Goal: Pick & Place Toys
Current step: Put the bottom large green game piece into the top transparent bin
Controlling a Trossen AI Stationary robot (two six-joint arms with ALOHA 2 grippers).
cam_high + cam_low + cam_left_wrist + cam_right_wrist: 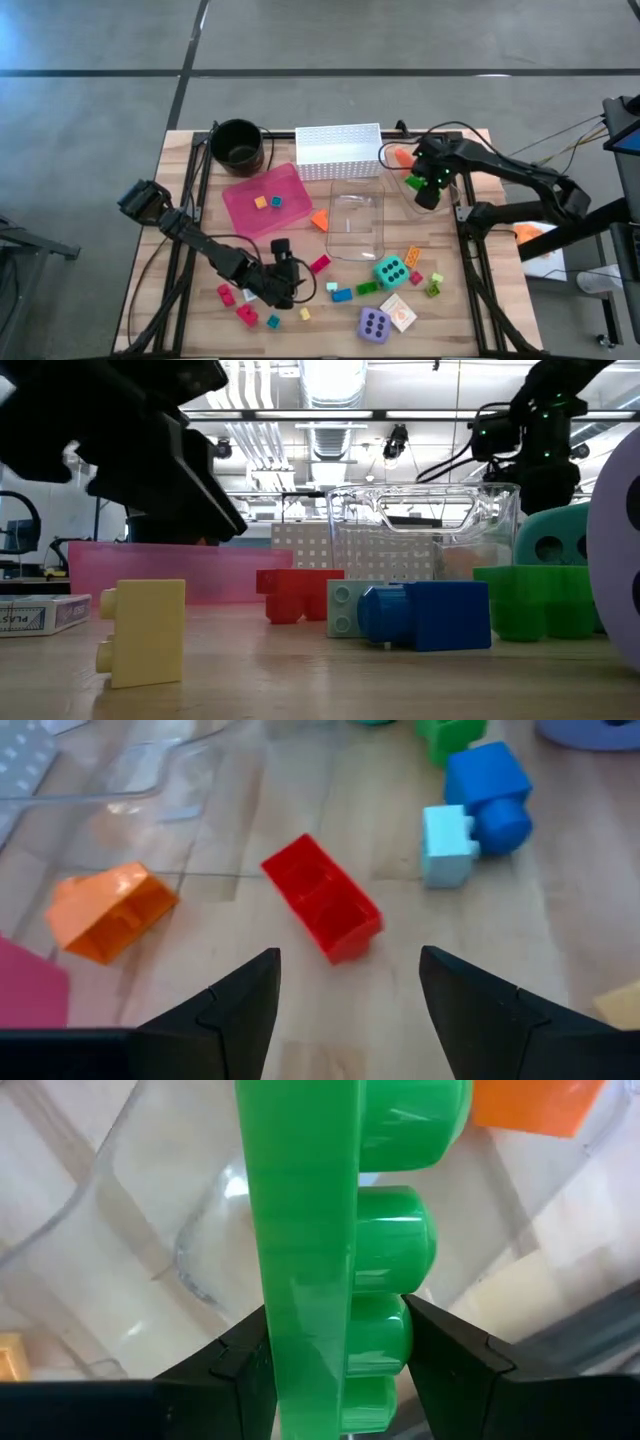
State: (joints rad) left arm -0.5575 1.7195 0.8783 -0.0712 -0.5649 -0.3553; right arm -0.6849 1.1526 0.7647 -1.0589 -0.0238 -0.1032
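Note:
My right gripper (425,190) hangs at the table's far right, shut on a long green studded brick (300,1250). Below it lie a clear plastic container (150,1230) and an orange piece (530,1105). My left gripper (285,280) is low over the near left of the table, and its fingers (240,1005) stand open. A red brick (322,898) lies flat on the wood just ahead of them, untouched. An orange brick (110,910), a blue brick (488,790) and a pale blue brick (447,845) lie around it. My right gripper pinches the green brick between its two fingers. One finger is on the smooth flat face (262,1350) and the other on the studded face (385,1340). The fingers point down from above. The brick is lifted clear, over the clear container.
Along the far edge stand a black round pot (238,145) and a white perforated basket (338,150), with a pink tray (262,200) in front holding two small bricks. A second clear container (355,222) sits mid-table. A teal die (390,270), a purple die (374,325), cards (400,312) and several bricks lie near the front.

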